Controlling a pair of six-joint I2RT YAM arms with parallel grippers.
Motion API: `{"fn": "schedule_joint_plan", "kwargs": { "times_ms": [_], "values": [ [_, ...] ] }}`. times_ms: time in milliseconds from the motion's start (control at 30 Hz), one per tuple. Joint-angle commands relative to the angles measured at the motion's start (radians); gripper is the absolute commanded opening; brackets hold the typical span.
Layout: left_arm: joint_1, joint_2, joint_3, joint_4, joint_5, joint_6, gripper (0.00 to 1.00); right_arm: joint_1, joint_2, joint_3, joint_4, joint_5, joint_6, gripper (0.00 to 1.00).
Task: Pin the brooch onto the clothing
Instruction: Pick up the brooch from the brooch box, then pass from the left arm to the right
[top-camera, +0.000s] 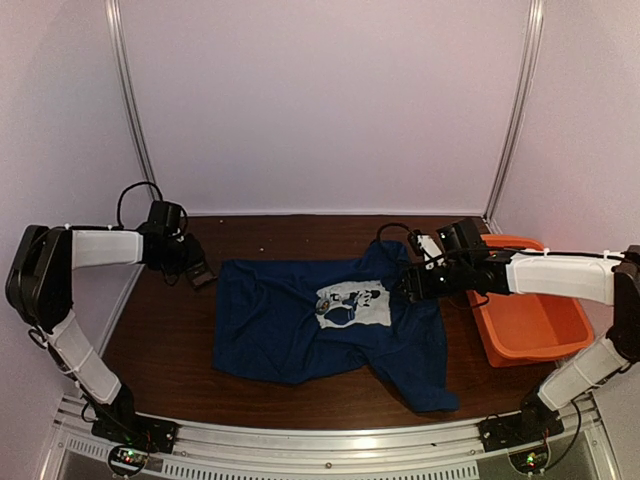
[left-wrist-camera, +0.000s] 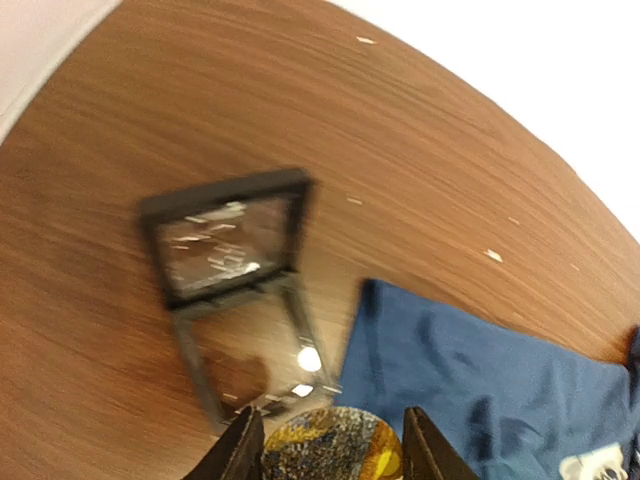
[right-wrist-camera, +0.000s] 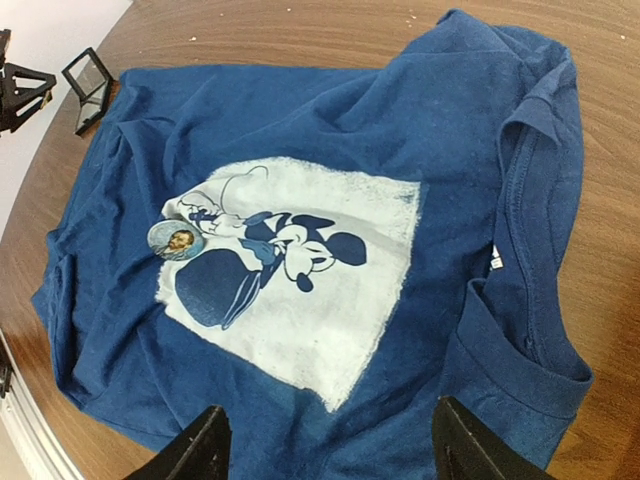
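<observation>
The brooch (right-wrist-camera: 176, 240) lies on the T-shirt (right-wrist-camera: 450, 130) at the white print's (right-wrist-camera: 330, 300) edge. The right gripper (right-wrist-camera: 330, 408) hovers above, fingers wide apart, empty. The left gripper (left-wrist-camera: 331, 425), half closed, clamps a round patterned disc (left-wrist-camera: 330, 455) beside the black box (left-wrist-camera: 225, 245), bare table (left-wrist-camera: 420, 130) around.

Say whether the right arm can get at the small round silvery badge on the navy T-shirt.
Probably yes: the right gripper hovers open over the shirt, and the badge lies uncovered at the white print's edge.

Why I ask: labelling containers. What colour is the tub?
Orange tub, best in the top external view.
</observation>
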Motion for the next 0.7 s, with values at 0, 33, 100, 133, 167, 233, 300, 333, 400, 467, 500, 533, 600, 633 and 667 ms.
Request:
{"fn": "schedule_joint_plan", "kwargs": {
  "times_ms": [0,33,100,133,167,233,300,333,400,467,500,533,600,633,667],
  "values": [
    [-0.092,-0.052,-0.015,0.077,0.144,0.017,0.45,0.028,-0.037,0.03,0.056,-0.072,-0.067,0.71],
    [-0.119,-0.053,-0.015,0.105,0.172,0.016,0.44,0.035,-0.043,0.03,0.069,-0.087,-0.081,0.71],
    [-0.175,-0.051,-0.008,0.129,0.227,0.013,0.44,0.051,-0.064,0.026,0.097,-0.104,-0.115,0.72],
    [-0.204,-0.05,-0.009,0.166,0.254,0.008,0.44,0.06,-0.079,0.019,0.116,-0.109,-0.136,0.72],
    [-0.228,-0.049,-0.012,0.193,0.288,-0.001,0.44,0.067,-0.097,0.008,0.134,-0.117,-0.159,0.73],
    [-0.275,-0.046,-0.021,0.256,0.351,-0.016,0.44,0.078,-0.137,-0.018,0.173,-0.128,-0.214,0.74],
    [-0.327,-0.04,-0.021,0.3,0.41,-0.02,0.44,0.084,-0.18,-0.048,0.201,-0.136,-0.29,0.74],
    [-0.351,-0.041,-0.018,0.313,0.433,-0.021,0.44,0.087,-0.206,-0.073,0.247,-0.139,-0.337,0.74],
    [-0.395,-0.04,-0.019,0.348,0.477,-0.023,0.44,0.094,-0.265,-0.128,0.322,-0.148,-0.425,0.74],
    [-0.435,-0.04,-0.023,0.398,0.531,-0.04,0.44,0.097,-0.312,-0.184,0.388,-0.167,-0.486,0.75],
    [-0.451,-0.038,-0.027,0.426,0.562,-0.054,0.44,0.098,-0.333,-0.203,0.416,-0.176,-0.511,0.76],
    [-0.465,-0.038,-0.032,0.46,0.592,-0.072,0.44,0.099,-0.34,-0.219,0.444,-0.188,-0.525,0.76],
    [-0.495,-0.038,-0.043,0.54,0.651,-0.104,0.44,0.106,-0.34,-0.231,0.466,-0.208,-0.561,0.76],
    [-0.51,-0.037,-0.046,0.573,0.674,-0.124,0.44,0.115,-0.335,-0.23,0.462,-0.216,-0.582,0.76],
    [-0.526,-0.034,-0.044,0.609,0.701,-0.133,0.44,0.124,-0.327,-0.227,0.457,-0.221,-0.603,0.76]
  ]
}}
